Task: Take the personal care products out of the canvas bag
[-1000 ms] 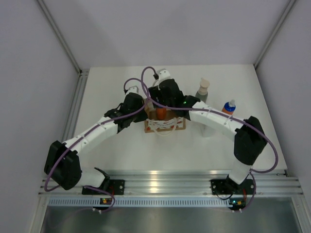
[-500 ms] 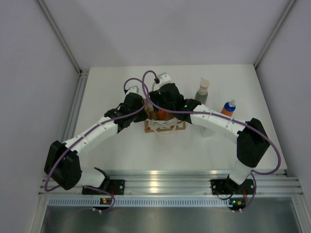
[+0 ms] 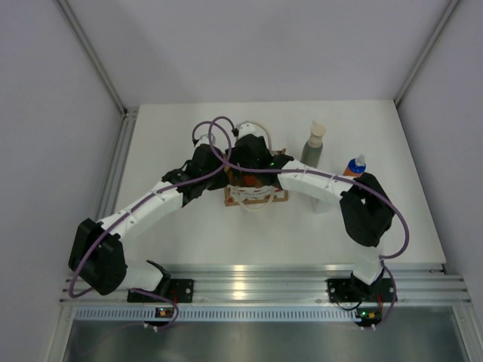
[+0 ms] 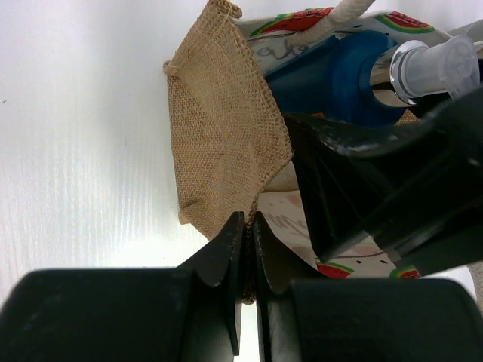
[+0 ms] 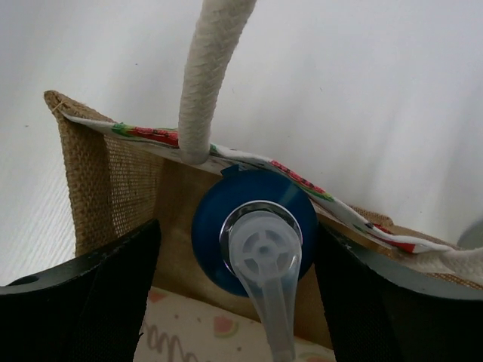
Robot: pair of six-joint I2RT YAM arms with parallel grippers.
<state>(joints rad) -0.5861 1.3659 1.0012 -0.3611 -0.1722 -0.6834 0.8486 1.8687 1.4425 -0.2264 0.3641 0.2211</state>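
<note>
Two-finger left gripper (image 4: 247, 223) pinched tight on bag (image 4: 219, 128) rim; right gripper (image 5: 238, 231) jaws apart astride blue bottle (image 5: 215, 207), seemingly not touching it.

Left claw (image 4: 246, 220) pinched shut, right claw (image 5: 238, 241) spread open, both pointing downward.

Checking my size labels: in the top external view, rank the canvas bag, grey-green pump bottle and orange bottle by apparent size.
1. canvas bag, though partly covered from above
2. grey-green pump bottle
3. orange bottle, its base hidden, so less sure
</note>
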